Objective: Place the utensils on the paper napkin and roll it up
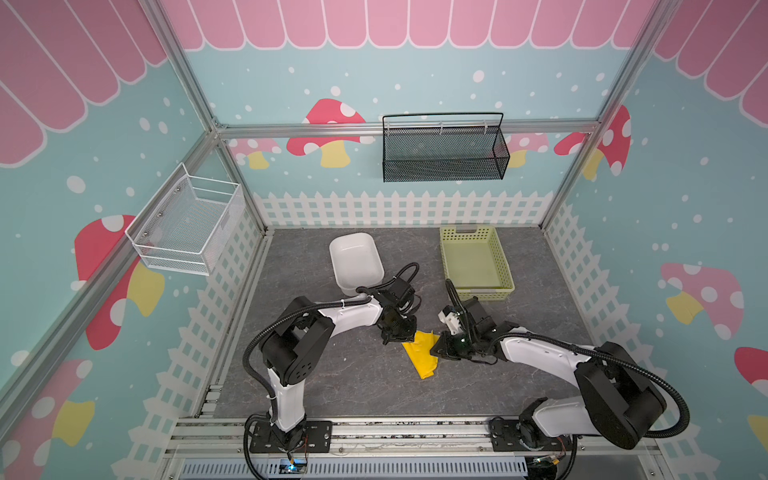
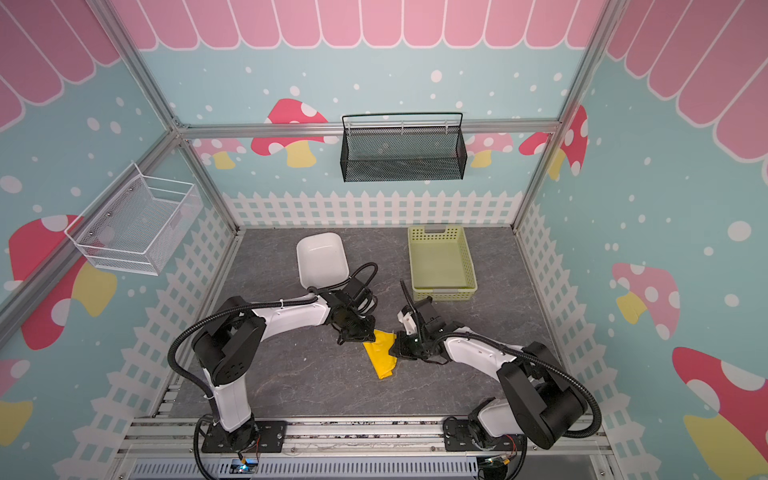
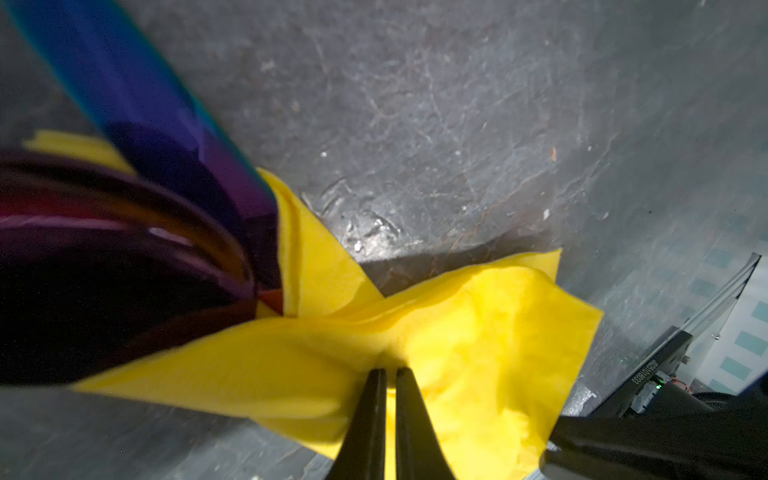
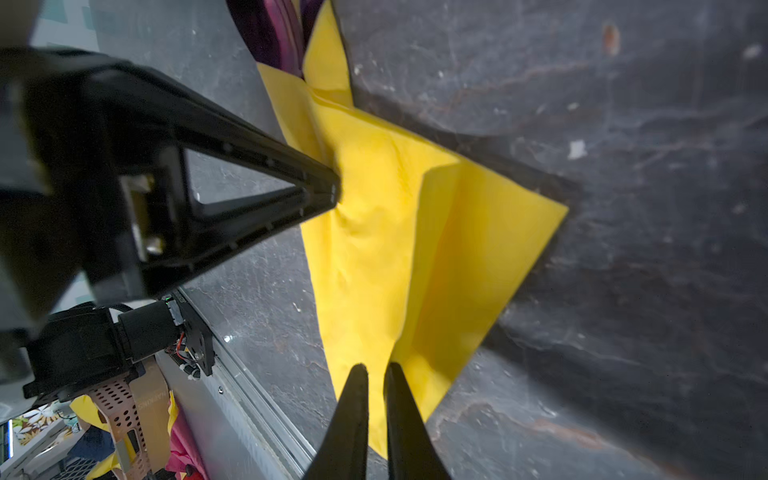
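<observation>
Left end effector, lower centre, pinches bright yellow paper napkin folded around dark-purple plastic utensils at left; right end effector: nearly shut, at the napkin.

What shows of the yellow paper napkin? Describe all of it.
The paper napkin is bright yellow thin paper, creased, folded loosely into a narrow bundle lying on the grey table. Dark purple utensils stick out of one end. The left gripper pinches a fold; the right gripper is at its edge, grip unclear.
</observation>
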`<state>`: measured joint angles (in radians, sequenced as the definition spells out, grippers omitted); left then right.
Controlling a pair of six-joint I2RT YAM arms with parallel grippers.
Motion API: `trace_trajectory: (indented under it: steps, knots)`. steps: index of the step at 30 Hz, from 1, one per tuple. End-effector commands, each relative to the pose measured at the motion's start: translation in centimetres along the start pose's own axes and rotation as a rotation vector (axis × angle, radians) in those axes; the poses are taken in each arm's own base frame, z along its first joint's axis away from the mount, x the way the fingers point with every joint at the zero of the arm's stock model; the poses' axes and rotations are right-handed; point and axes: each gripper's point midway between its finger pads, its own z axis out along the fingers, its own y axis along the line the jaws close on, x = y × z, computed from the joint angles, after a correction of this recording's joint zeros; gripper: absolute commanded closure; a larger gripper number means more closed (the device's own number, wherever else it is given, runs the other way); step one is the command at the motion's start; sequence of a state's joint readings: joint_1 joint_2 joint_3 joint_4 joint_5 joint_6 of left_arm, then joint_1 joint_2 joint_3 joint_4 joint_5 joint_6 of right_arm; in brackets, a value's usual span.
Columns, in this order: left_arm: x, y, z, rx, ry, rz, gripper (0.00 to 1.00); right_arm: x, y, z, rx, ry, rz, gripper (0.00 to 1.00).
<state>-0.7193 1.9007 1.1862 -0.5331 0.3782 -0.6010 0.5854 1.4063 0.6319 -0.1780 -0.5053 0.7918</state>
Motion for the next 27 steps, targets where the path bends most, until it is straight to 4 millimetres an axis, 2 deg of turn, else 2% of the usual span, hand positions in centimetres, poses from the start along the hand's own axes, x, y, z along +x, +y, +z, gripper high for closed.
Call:
trace_trajectory:
  steps: [1, 6, 13, 20, 27]
  knots:
    - [0.4, 0.9, 0.9, -0.027, 0.023, -0.004, 0.89, -0.4, 1.1, 0.7, -0.044, 0.029, -0.03, 0.87]
    - [0.4, 0.9, 0.9, -0.029, 0.02, -0.006, 0.89, -1.3, 1.8, 1.9, -0.078, 0.055, -0.039, 0.86]
    - [0.4, 0.9, 0.8, -0.029, 0.019, -0.007, 0.89, -1.4, 1.2, 3.3, -0.082, 0.071, -0.034, 0.87]
    - [0.3, 0.8, 0.7, -0.027, 0.016, -0.004, 0.89, -0.3, -1.1, 4.5, -0.018, 0.099, -0.008, 0.89]
    - [-0.7, -0.4, -0.8, -0.007, -0.028, 0.021, 0.89, 1.8, -3.8, 4.9, 0.054, 0.133, 0.026, 0.93]
